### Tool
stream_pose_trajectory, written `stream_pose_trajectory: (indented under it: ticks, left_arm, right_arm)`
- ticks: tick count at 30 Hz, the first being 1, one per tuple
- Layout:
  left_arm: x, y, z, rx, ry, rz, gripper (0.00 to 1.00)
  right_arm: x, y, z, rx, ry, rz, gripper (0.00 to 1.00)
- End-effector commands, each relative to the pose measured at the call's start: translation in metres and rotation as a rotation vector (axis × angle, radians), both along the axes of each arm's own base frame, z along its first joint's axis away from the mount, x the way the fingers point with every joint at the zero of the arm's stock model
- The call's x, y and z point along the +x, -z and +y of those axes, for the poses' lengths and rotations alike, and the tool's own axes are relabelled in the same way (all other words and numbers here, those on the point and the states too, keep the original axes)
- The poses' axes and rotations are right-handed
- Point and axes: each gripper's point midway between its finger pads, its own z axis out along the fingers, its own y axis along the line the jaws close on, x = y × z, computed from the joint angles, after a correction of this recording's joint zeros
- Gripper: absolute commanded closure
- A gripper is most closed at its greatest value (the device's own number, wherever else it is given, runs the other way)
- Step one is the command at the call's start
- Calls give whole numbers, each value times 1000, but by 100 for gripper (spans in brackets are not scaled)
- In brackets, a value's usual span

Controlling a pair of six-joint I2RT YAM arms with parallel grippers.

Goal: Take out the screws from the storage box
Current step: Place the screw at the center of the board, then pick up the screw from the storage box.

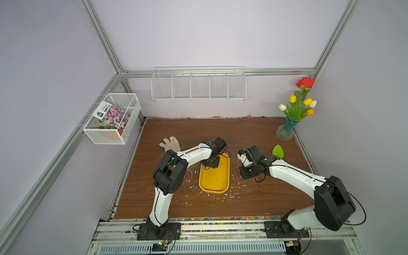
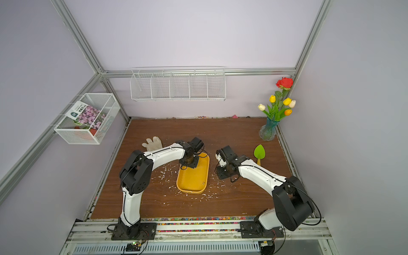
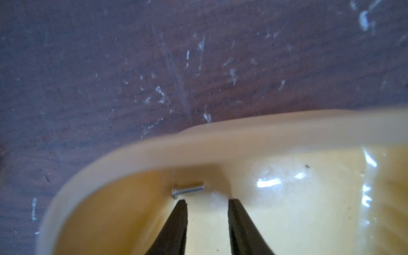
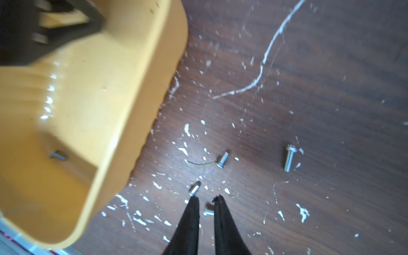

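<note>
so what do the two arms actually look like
Both match: the left arm and right arm have smooth white links between bulky black joint housings. Thin black cables loop along the outside, and each arm stands on a flat black base plate. Each ends in two slim, tapering matte black fingers.

A: Both top views are bright and even. Light falls softly from above, so the arms (image 1: 194,154) leave only faint shadows on the table (image 1: 254,136).

B: The frame bars (image 1: 99,33) splay toward the corners, a wide-lens stretch, and small detail is soft.

A: The left wrist view is dimmer. The box (image 3: 220,141) rim is out of focus, white glare sits on its floor, and the screw (image 3: 187,191) is fairly crisp.

B: In the right wrist view the box smears with blur and carries a row of glints. The screws (image 4: 223,159) on the table are sharper.
</note>
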Motion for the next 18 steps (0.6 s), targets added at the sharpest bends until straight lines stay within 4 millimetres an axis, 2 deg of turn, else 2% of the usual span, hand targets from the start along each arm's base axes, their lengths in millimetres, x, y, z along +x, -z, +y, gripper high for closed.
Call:
stream_pose_trajectory:
  ticks: [1,8,10,12,18]
  left_arm:
    - [2,8,3,43,18,-1,64]
    - [0,18,0,51,31,31,64]
    - [-1,12,-3,24,26,33,66]
    - [-3,-5,-6,-15,11,27,66]
    - [3,-82,-10,-146,-33,-25,66]
  right_arm:
    - [3,-15,9,41,-24,-24,81]
    - [2,-17,14,67,-42,-16,82]
    - [4,-22,17,79,-46,-39,83]
    - [7,-32,25,123,-79,-76,83]
    - [30,-64,53,229,-168,-202,76]
